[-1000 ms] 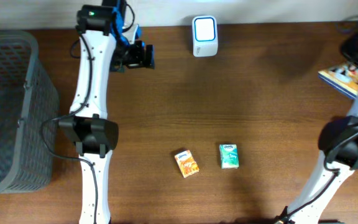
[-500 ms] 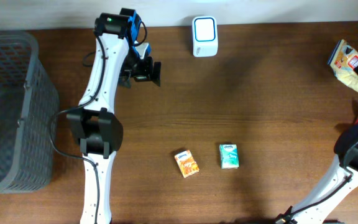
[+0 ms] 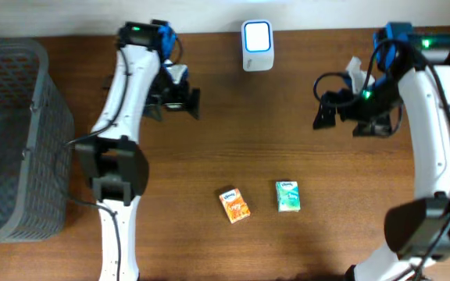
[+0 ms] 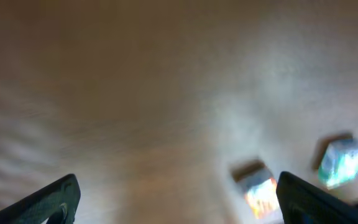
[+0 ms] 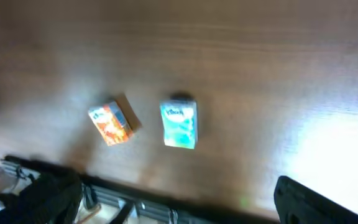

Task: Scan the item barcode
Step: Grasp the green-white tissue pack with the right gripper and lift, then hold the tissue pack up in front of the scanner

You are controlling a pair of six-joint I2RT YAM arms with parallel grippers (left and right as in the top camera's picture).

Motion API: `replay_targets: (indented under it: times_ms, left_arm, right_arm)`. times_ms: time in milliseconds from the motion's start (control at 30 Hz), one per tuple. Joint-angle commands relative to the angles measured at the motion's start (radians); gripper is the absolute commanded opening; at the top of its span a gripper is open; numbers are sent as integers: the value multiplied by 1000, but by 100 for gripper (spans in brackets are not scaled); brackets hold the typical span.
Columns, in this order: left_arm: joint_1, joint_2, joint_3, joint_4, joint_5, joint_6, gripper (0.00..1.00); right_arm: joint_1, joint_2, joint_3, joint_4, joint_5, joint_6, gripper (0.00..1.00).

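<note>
Orange carton [image 3: 235, 204], teal carton [image 3: 287, 195], apparently cardboard

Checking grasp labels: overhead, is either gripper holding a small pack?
No, the orange pack and green pack lie on the table, away from the left gripper and right gripper.

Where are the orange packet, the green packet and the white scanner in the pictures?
orange packet [image 3: 234, 205], overhead view, middle of its top face.
green packet [image 3: 287, 196], overhead view, middle of its top face.
white scanner [image 3: 257, 35], overhead view, middle of its blue-rimmed window.
</note>
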State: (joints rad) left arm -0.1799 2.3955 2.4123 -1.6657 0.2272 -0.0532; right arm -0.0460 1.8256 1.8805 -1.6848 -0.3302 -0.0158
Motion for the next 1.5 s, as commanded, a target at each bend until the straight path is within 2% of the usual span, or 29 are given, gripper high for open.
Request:
replay_targets:
  times_ms: [0, 67, 100, 133, 167, 233, 300, 500, 600, 667, 833, 867, 933, 967, 1000, 1067, 1167, 1200, 1267, 1367, 1433, 1467]
  left_arm:
    - [37, -34, -7, 42, -14, -10, 99]
    - [37, -34, -7, 42, -14, -9, 99]
    - [37, -34, -7, 41, -14, -9, 99]
    - [37, -34, -7, 41, -14, -9, 99]
    - [37, -34, -7, 43, -14, -8, 99]
    - [37, -34, -7, 45, -14, -5, 99]
    - [36, -34, -7, 52, -14, -6, 99]
    - [36, -34, -7, 53, -15, -5, 99]
    - [36, -34, -7, 55, -15, -5, 99]
    - [36, -34, -7, 55, -14, -5, 99]
    - [36, -34, -7, 57, -14, -5, 99]
    - [36, -34, -7, 56, -14, -5, 99]
    - [36, -34, -7, 57, -15, -5, 99]
    - [36, -34, -7, 56, -15, -5, 99]
    - [36, -34, -7, 57, -15, -5, 99]
    - [36, -34, -7, 57, -15, -5, 99]
    - [36, -34, -7, 65, -14, -5, 99]
    - [36, -34, -7, 66, -14, -5, 99]
    - [36, -34, -7, 72, -14, -5, 99]
    - [36, -34, -7, 79, -14, -6, 99]
    - [36, -34, -7, 83, -14, -5, 99]
    - [36, -34, -7, 83, -14, -5, 99]
  right_arm:
    - [60, 13, -251, 42, -6, -14, 86]
    - [117, 13, -427, 163, -82, -130, 85]
    - [136, 13, -512, 243, -121, -134, 58]
    - [143, 13, -607, 360, -173, -133, 50]
    - [143, 13, -658, 433, -182, -109, 53]
    - [144, 13, -721, 549, -183, -48, 53]
    - [143, 13, -760, 609, -179, -47, 58]
    - [142, 13, -783, 563, -130, -55, 58]
    - [142, 13, -786, 593, -125, -55, 56]
    - [134, 13, -801, 617, -103, -54, 49]
    - [92, 13, -893, 707, -190, -55, 48]
    - [92, 13, -916, 728, -191, -54, 41]
    - [91, 13, -926, 740, -199, -54, 19]
    - [91, 13, -926, 747, -219, -53, 4]
    - [90, 13, -919, 747, -225, -45, 4]
    - [89, 13, -853, 743, -305, -35, 4]
    - [90, 13, -703, 806, -528, -35, 4]
    - [90, 13, -662, 902, -647, -21, 4]
    - [92, 13, -653, 1150, -770, 182, 4]
    - [132, 13, -653, 1482, -1076, 239, 4]
    - [164, 13, -653, 1608, -1222, 245, 4]
    - [169, 13, -653, 1645, -1222, 303, 4]
